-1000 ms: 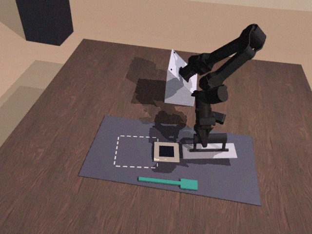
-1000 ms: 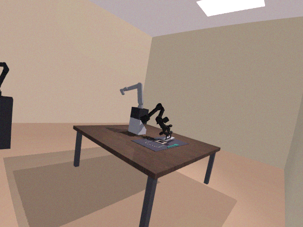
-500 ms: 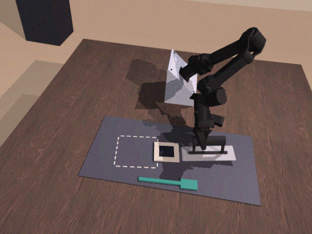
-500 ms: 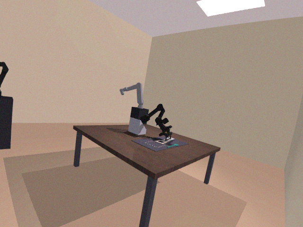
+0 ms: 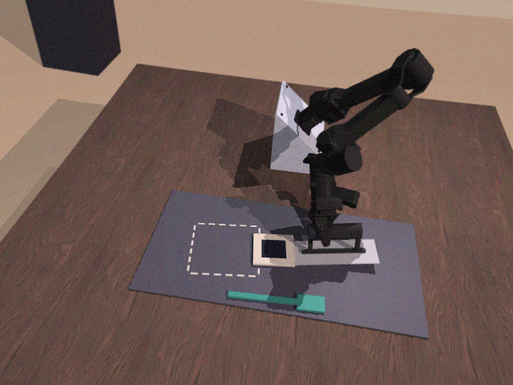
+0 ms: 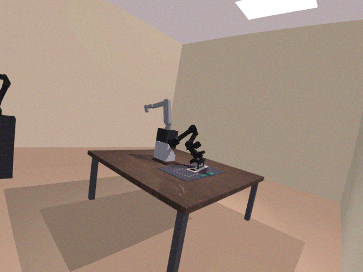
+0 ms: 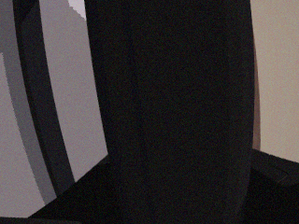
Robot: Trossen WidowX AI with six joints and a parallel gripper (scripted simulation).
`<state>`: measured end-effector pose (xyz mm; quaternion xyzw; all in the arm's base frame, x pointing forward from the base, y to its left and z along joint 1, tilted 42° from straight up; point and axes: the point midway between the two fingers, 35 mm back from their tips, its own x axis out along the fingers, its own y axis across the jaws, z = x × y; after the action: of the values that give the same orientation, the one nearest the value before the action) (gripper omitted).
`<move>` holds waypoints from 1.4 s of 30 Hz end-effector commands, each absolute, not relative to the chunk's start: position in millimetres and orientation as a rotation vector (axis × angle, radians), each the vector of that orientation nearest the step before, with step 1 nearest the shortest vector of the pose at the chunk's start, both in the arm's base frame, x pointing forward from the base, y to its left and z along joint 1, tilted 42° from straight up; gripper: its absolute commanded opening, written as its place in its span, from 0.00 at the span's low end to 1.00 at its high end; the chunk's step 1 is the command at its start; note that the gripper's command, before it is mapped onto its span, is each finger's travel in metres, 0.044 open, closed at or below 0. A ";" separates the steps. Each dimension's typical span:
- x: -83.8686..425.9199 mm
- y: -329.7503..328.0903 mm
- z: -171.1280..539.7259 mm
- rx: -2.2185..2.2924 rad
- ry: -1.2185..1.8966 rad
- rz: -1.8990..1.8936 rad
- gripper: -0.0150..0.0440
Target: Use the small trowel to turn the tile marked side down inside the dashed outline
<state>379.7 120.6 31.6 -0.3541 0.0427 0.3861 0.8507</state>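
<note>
My gripper (image 5: pixel 326 237) is shut on the black handle of the trowel (image 5: pixel 367 251) (image 6: pixel 205 166), which has a flat white blade. The handle (image 7: pixel 177 93) fills the middle of the wrist view. The blade lies low and about level over the mat's right part, and its left end meets the tile's right edge; I cannot tell whether it reaches under the tile. The cream tile (image 5: pixel 273 249) lies with its dark-square marked side up. Its left edge slightly overlaps the right side of the dashed outline (image 5: pixel 205 274).
A green flat-headed tool (image 5: pixel 310 303) (image 6: pixel 206 174) lies near the front edge of the grey-blue mat (image 5: pixel 389 293). The arm's white angled mount (image 5: pixel 288 155) stands on the wooden table (image 5: pixel 124 144) behind the mat. A grey arm (image 6: pixel 167 112) shows in the background.
</note>
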 end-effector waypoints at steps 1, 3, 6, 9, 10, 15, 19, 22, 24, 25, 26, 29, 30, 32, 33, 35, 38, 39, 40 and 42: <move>382.6 110.8 23.4 -0.750 0.108 0.797 0.25; 383.1 108.4 21.2 -0.751 0.108 0.797 0.25; 383.8 104.8 17.8 -0.751 0.108 0.797 0.25; 384.3 101.2 14.5 -0.750 0.107 0.797 0.25; 384.5 100.2 13.6 -0.750 0.107 0.797 0.25; 384.6 99.4 12.9 -0.750 0.107 0.797 0.25; 384.6 99.4 12.9 -0.750 0.107 0.797 0.25; 384.5 99.2 15.0 -0.770 0.113 0.793 0.25; 384.4 98.8 18.2 -0.802 0.122 0.788 0.25; 384.3 98.5 19.8 -0.818 0.126 0.785 0.25; 384.4 97.2 21.6 -0.833 0.130 0.782 0.25; 384.9 91.6 26.2 -0.852 0.136 0.779 0.25; 385.2 89.2 27.4 -0.853 0.136 0.779 0.25; 385.9 84.7 29.2 -0.854 0.136 0.779 0.25; 386.2 82.5 30.0 -0.854 0.136 0.779 0.25; 386.9 77.8 31.3 -0.854 0.136 0.779 0.25; 388.2 70.4 32.5 -0.855 0.136 0.779 0.25; 388.6 68.2 32.8 -0.855 0.136 0.779 0.25; 389.0 65.6 32.9 -0.855 0.136 0.779 0.25; 389.9 60.7 32.9 -0.855 0.136 0.779 0.25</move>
<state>383.4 71.6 24.7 -0.3953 0.0731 0.3789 0.8336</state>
